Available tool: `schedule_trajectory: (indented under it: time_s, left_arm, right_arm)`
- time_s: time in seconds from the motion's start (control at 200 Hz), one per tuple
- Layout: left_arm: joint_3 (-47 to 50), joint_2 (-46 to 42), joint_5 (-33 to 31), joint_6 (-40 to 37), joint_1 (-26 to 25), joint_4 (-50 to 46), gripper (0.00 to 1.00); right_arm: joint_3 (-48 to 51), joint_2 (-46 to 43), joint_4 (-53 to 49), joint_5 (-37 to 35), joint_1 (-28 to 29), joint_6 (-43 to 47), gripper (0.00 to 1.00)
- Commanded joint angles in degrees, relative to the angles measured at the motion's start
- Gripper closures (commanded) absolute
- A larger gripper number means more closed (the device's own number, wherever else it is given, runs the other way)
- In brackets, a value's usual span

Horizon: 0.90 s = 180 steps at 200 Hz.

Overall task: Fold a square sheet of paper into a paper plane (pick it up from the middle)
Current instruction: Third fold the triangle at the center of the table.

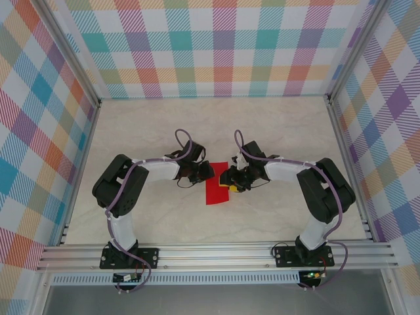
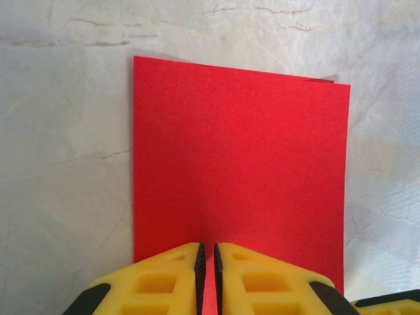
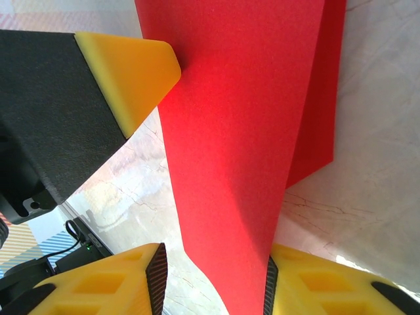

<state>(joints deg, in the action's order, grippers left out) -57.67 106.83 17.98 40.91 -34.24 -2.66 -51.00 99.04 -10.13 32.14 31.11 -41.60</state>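
Overhead rear view, wrist cameras near paper (image 2: 239, 164)

I see bright red matte paper sheet (image 2: 239, 170), plain, no print. Left gripper (image 2: 209, 254): yellow fingers, black ribbed pads; right gripper (image 3: 215, 275) same yellow and black. Cream marble-veined tabletop (image 1: 216, 125), faint brown lines. Pastel plaid walls (image 1: 223, 46): teal, orange, purple, yellow stripes.

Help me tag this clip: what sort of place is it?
Probably a lab robot cell: marble-look tabletop, checked walls around it, left arm and right arm bolted to an aluminium rail.
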Motion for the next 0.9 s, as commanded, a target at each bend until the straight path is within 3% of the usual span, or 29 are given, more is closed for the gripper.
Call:
schedule_trajectory:
  time_s: [0.0,0.355,0.605,0.895]
  left_arm:
    - [1.7,-1.6,0.4,-0.3,-0.9,-1.5,0.84]
    - [5.2,-10.9,-0.4,-3.3,-1.3,-1.2,0.73]
    - [7.6,-21.8,-2.9,-0.2,-2.2,-3.6,0.61]
    - [8.2,-32.9,-6.2,6.6,-2.6,-3.5,0.25]
  right_arm:
    - [-1.1,0.4,-0.7,-0.4,-0.5,0.1,0.61]
    - [-2.8,3.8,-3.0,-0.9,-1.0,1.5,0.86]
    - [-2.7,3.4,-3.5,-2.1,-1.0,1.3,0.88]
    - [-0.3,3.6,0.3,-1.8,-1.0,-0.1,0.88]
